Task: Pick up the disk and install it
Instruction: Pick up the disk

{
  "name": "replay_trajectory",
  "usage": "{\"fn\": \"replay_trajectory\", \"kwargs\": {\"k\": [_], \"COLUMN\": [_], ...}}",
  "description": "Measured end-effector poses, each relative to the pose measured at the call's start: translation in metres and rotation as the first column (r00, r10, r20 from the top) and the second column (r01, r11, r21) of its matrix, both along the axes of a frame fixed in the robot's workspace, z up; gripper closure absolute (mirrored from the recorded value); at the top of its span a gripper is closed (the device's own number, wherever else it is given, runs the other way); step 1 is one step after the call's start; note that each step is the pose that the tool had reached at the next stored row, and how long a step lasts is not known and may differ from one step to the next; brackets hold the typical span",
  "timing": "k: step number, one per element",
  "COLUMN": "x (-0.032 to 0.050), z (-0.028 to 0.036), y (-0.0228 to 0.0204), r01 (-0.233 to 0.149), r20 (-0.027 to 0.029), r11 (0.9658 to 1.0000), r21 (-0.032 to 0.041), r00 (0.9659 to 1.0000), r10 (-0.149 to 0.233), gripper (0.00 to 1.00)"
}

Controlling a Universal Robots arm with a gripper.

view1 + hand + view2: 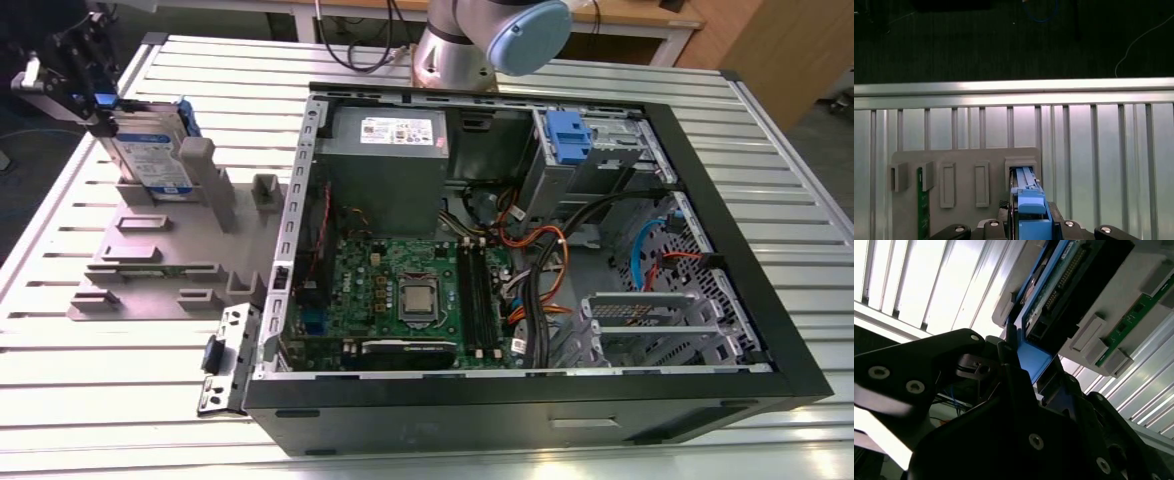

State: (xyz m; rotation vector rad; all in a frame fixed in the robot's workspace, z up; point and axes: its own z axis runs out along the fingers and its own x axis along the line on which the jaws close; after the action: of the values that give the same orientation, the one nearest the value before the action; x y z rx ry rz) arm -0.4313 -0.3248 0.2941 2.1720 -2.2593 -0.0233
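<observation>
Black gripper (96, 100) stood at the upper left of the exterior view, its fingers (1011, 367) closed from both sides on the blue plastic frame at the upper end of the disk (144, 160). Both wrist views showed that blue frame pinched between the two fingers, with the gripper (1031, 225) pressed against either side of the disk (1029, 200). The disk stood upright on its edge, label facing the exterior view's camera, and its lower end met a slot in the grey fixture (147, 270); whether it was fully seated there or lifted slightly could not be told. In the second wrist view the disk (1051, 290) showed its connector row inside the blue surround. A green memory strip (920, 205) stood in another slot of the grey fixture (964, 160), well apart from the disk. The fixture lay on a slatted aluminium table (107, 400), just beside the open black computer case (507, 410) that took up the middle and right of the exterior view. Inside the case lay a green motherboard (400, 290), a grey power supply box (387, 150) near the back wall, and a blue clip (567, 135) in the drive bay at the upper right. The arm's base (467, 50) rose behind the case at the top centre.
</observation>
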Motion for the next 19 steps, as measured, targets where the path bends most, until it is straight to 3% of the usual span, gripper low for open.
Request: {"fn": "replay_trajectory", "kwargs": {"k": [19], "x": [0.0002], "z": [-0.0025], "y": [0.0000], "r01": [0.007], "r20": [0.0000], "r11": [0.9999], "r21": [-0.0109], "r00": [1.0000], "r10": [-0.007], "gripper": [0.59]}}
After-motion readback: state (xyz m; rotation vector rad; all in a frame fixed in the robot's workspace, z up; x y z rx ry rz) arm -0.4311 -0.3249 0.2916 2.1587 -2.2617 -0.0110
